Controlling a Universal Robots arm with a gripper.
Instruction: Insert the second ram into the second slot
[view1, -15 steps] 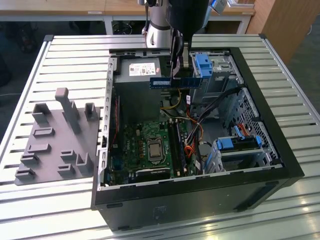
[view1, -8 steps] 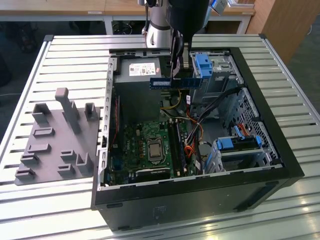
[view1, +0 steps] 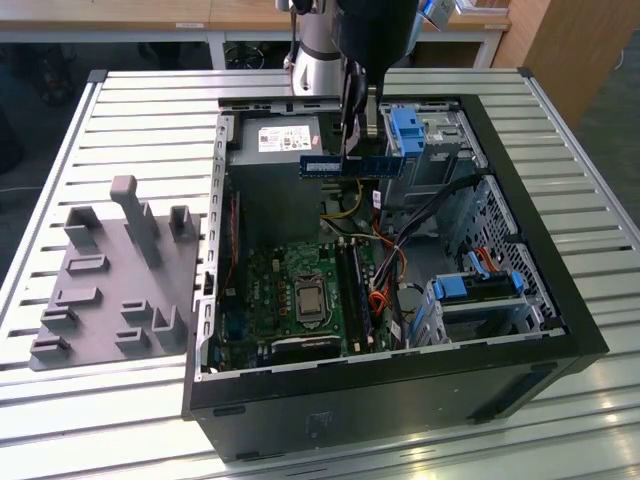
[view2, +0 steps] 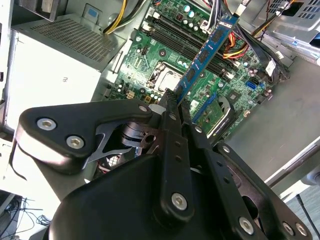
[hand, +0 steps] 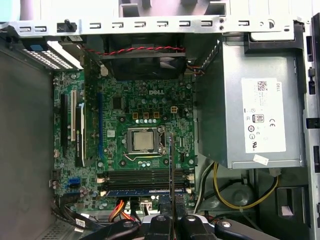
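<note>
My gripper (view1: 350, 150) is shut on the second ram (view1: 330, 165), a thin blue circuit stick held level above the far part of the open computer case (view1: 560, 300). The stick's long edge points down toward the motherboard (view1: 300, 290). In the second wrist view the ram (view2: 206, 54) sticks out past the fingertips (view2: 170, 102) over the board. In the first wrist view it shows edge-on as a thin line (hand: 171, 165) crossing above the black memory slots (hand: 145, 176). One slot beside them holds a blue stick (hand: 145, 192).
A grey power supply (hand: 250, 110) sits beside the board, with the processor socket (hand: 143, 141) mid-board. Loose orange and yellow cables (view1: 385, 265) lie near the slots. Blue-latched drive cages (view1: 480, 290) stand at the exterior view's right. A grey fixture plate (view1: 110, 280) lies outside the case.
</note>
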